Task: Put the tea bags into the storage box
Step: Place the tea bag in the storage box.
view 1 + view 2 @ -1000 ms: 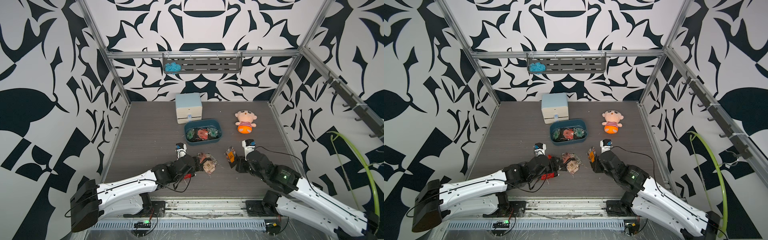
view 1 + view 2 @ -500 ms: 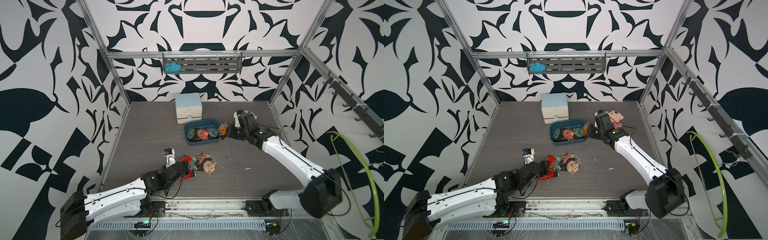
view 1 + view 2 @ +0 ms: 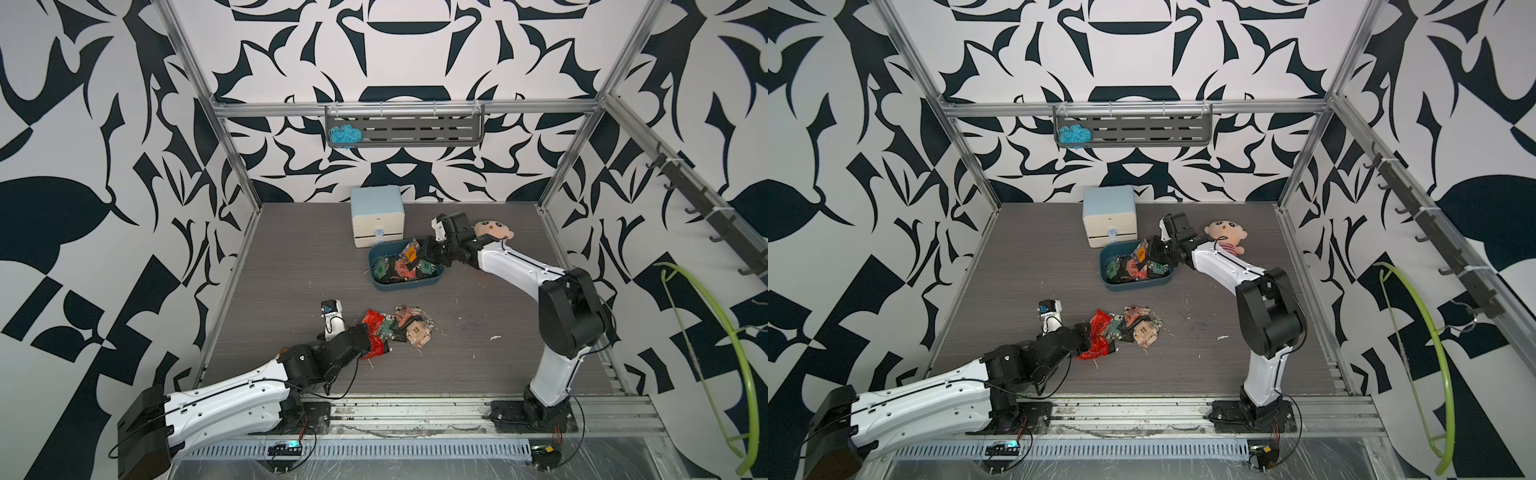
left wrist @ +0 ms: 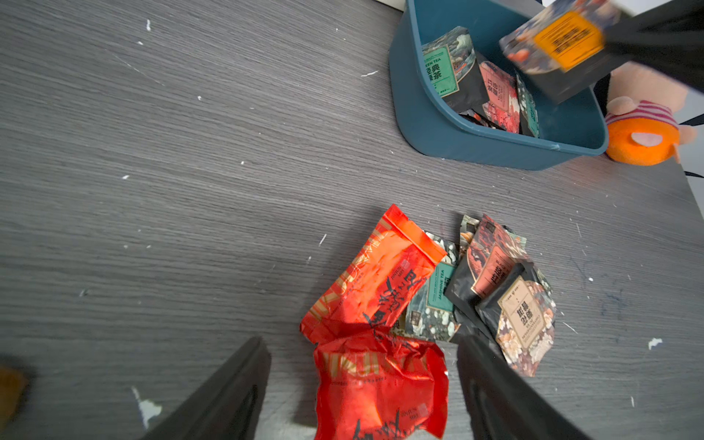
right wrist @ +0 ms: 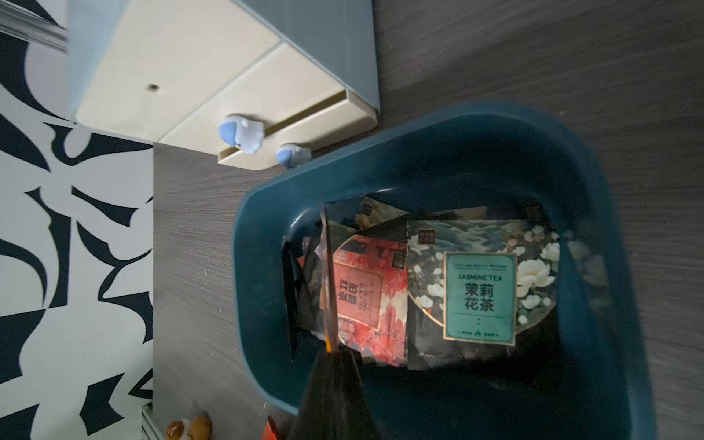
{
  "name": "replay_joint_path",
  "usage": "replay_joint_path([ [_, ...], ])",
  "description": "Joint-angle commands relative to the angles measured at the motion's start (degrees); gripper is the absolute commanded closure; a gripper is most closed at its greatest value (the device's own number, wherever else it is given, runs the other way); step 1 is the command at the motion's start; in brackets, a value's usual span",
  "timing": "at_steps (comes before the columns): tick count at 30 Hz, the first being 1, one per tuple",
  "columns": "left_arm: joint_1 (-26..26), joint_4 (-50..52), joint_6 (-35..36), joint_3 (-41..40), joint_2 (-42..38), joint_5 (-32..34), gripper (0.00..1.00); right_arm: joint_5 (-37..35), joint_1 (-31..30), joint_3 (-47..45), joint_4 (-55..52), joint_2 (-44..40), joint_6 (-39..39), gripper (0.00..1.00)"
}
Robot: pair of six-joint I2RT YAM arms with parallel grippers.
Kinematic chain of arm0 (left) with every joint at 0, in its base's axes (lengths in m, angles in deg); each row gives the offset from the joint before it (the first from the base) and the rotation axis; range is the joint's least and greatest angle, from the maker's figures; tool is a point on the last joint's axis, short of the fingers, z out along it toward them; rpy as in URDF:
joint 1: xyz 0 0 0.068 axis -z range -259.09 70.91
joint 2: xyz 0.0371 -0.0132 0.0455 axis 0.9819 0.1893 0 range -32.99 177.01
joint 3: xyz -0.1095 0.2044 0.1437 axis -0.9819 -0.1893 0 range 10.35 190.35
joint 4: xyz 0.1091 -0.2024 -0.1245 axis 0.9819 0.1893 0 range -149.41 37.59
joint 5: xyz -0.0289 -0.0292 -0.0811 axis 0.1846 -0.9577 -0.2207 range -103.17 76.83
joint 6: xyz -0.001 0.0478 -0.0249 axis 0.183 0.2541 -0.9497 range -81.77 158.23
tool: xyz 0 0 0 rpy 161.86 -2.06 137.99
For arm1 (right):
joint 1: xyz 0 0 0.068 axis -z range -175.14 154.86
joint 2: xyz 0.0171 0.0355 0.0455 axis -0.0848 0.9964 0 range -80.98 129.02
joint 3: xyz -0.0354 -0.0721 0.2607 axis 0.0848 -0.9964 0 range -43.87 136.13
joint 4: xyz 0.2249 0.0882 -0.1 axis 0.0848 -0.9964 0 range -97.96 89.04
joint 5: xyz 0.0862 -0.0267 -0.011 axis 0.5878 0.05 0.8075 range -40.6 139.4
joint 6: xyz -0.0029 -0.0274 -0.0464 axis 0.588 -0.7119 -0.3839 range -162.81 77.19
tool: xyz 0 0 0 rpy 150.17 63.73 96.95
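The teal storage box (image 3: 409, 286) (image 3: 1138, 283) sits mid-table with several tea bags inside, among them a jasmine one (image 5: 480, 293). My right gripper (image 3: 428, 258) (image 5: 335, 354) hangs over the box's right end, shut on an orange-labelled tea bag (image 3: 410, 252) (image 4: 564, 38), which shows edge-on in the right wrist view (image 5: 328, 274). Nearer the front, a loose pile of tea bags (image 3: 409, 328) (image 4: 506, 289) lies on the table. My left gripper (image 3: 374, 345) (image 4: 362, 343) is open at the pile's left end, its fingers on either side of a crumpled red tea bag (image 4: 381, 384).
A pale blue-and-white drawer cabinet (image 3: 377, 216) (image 5: 228, 76) stands just behind the box. A plush doll (image 3: 1227, 235) (image 4: 644, 137) lies to the box's right, partly behind my right arm. A wall shelf with blue yarn (image 3: 344, 135) hangs at the back.
My right gripper has carried the orange-labelled tea bag from beside the front pile back to above the box. The left arm drew back slightly, still open at the pile.
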State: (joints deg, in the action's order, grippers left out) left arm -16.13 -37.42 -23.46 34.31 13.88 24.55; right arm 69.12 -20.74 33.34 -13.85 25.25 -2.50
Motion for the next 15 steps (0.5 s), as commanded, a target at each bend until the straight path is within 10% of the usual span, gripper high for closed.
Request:
replay_joint_path([
  [1, -0.3, 1.0, 0.2, -0.2, -0.4, 0.3, 0.16, 0.5, -0.3, 3.4, -0.6, 0.3, -1.0, 1.00],
  [15, -0.3, -3.1, 1.6, 3.6, 3.4, -5.4, 0.23, -18.9, -0.2, -3.4, -15.3, -16.0, -13.4, 0.66],
])
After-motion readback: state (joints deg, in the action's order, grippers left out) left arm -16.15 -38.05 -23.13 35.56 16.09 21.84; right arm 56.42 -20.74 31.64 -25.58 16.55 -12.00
